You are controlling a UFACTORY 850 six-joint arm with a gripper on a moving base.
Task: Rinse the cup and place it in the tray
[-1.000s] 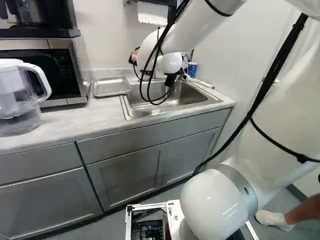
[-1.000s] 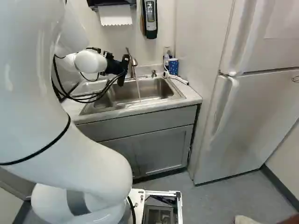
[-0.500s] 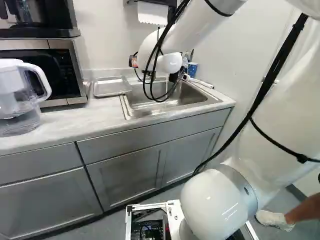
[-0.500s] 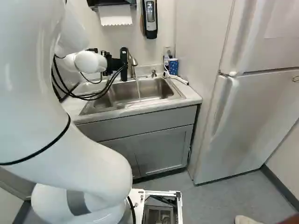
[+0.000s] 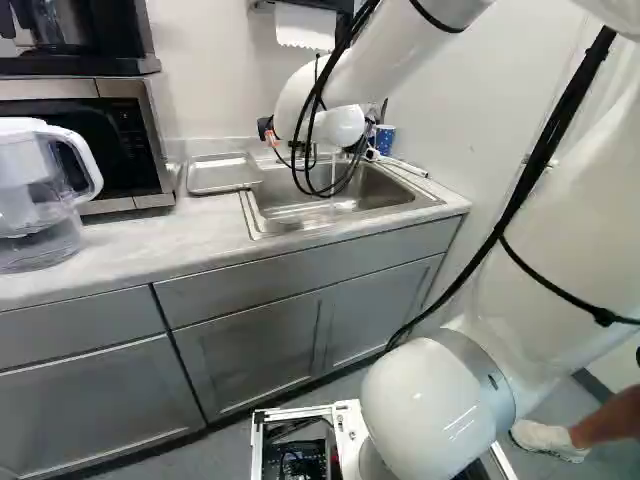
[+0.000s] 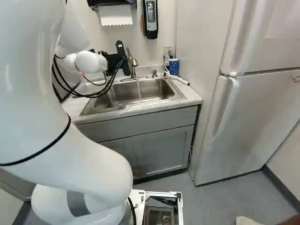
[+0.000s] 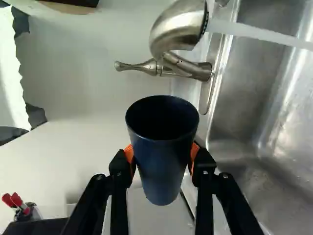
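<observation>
Beside the faucet [image 7: 178,32], dark blue cup [image 7: 164,161] clamped in the tool [image 6: 123,58], water stream [image 7: 254,33] outside it.

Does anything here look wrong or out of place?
Nothing looks spilled or broken. One oddity: water runs from the faucet into the sink, yet the dark blue cup in the tool is off to the side, not under the stream.

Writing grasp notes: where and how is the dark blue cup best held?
Probably by the outer wall of the dark blue cup, below the rim, jaws from opposite sides, as they sit. It looks round and narrows away from the rim, no handle in view; this leaves the mouth open for rinsing.
</observation>
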